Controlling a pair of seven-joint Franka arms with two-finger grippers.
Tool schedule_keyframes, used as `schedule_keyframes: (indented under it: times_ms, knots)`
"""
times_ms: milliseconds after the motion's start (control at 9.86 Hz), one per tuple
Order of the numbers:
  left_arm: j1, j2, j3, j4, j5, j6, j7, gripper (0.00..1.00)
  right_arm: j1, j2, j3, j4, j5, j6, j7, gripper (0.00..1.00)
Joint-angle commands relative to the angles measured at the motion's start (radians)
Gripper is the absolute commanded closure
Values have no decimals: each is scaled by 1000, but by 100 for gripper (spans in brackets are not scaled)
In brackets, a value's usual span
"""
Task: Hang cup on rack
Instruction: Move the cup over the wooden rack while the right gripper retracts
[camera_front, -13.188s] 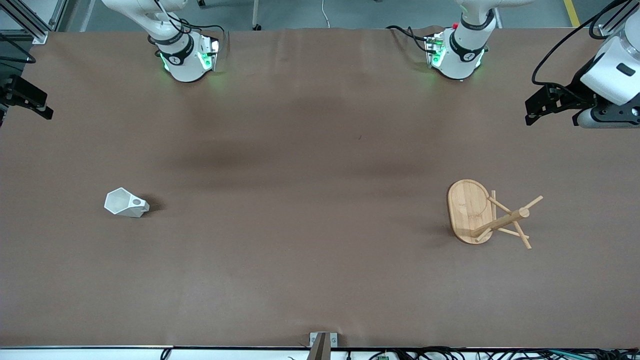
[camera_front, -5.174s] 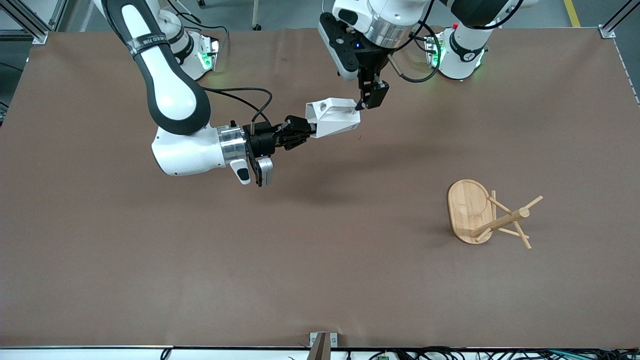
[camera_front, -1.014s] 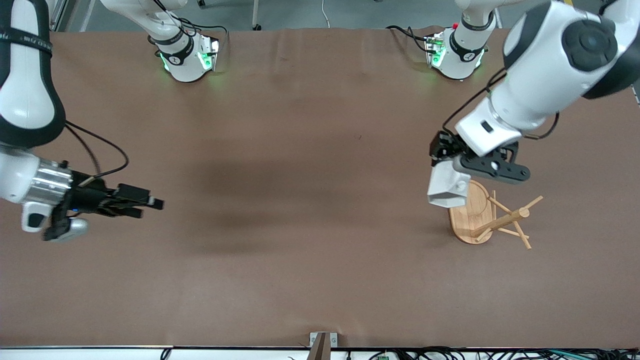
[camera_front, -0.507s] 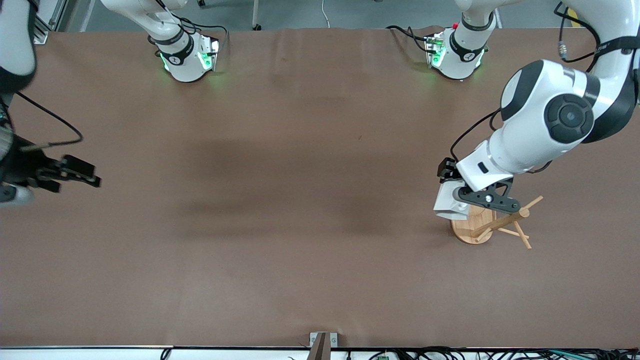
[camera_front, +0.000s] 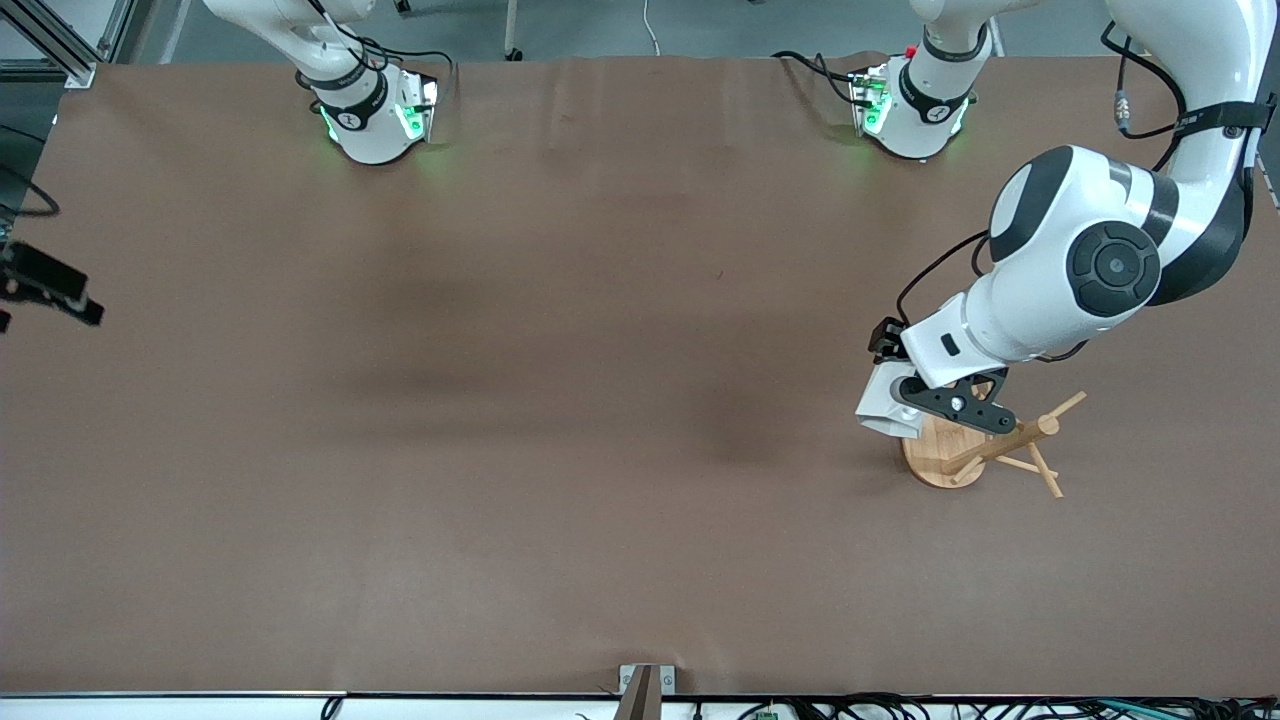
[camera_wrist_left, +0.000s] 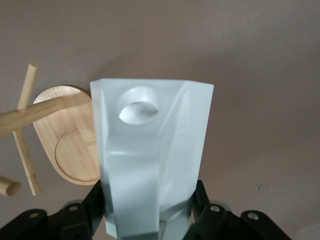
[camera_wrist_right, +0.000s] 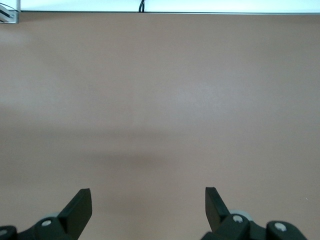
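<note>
My left gripper (camera_front: 903, 392) is shut on the white faceted cup (camera_front: 878, 404) and holds it in the air over the edge of the rack's oval base (camera_front: 932, 454). The left wrist view shows the cup (camera_wrist_left: 155, 150) between the black fingers (camera_wrist_left: 204, 205), with the round hole (camera_wrist_left: 137, 110) of its handle tab facing the camera. The bamboo rack (camera_wrist_left: 65, 145) lies just beside the cup there, its post (camera_wrist_left: 30, 118) and pegs apart from the cup. My right gripper (camera_front: 52, 288) is open and empty at the right arm's end of the table; it also shows in the right wrist view (camera_wrist_right: 148, 202).
Brown table cover (camera_front: 600, 400) runs across the whole table. The rack's post (camera_front: 1003, 438) and thin pegs stick out toward the left arm's end. A metal bracket (camera_front: 640, 684) sits at the table edge nearest the front camera.
My left gripper has brought the cup high over the rack's base. My right arm has drawn back to the table's edge at its own end.
</note>
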Motion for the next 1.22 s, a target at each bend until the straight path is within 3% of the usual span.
schedule_keyframes:
  times_ms: [0, 203, 406, 1116]
  knots:
    - [37, -47, -10, -85, 21, 13, 11, 73, -1, -119, 16, -108, -47, -24, 79, 0]
    - [49, -68, -12, -118, 21, 13, 33, 73, 0, -188, 45, -190, -105, -31, 164, 0]
    - [78, -72, -12, -130, 20, 13, 93, 73, 2, -211, 44, -233, -105, -21, 166, 0]
    - [121, -52, -12, -127, 17, 44, 133, 72, 0, -156, 24, -193, -90, -13, 147, 0]
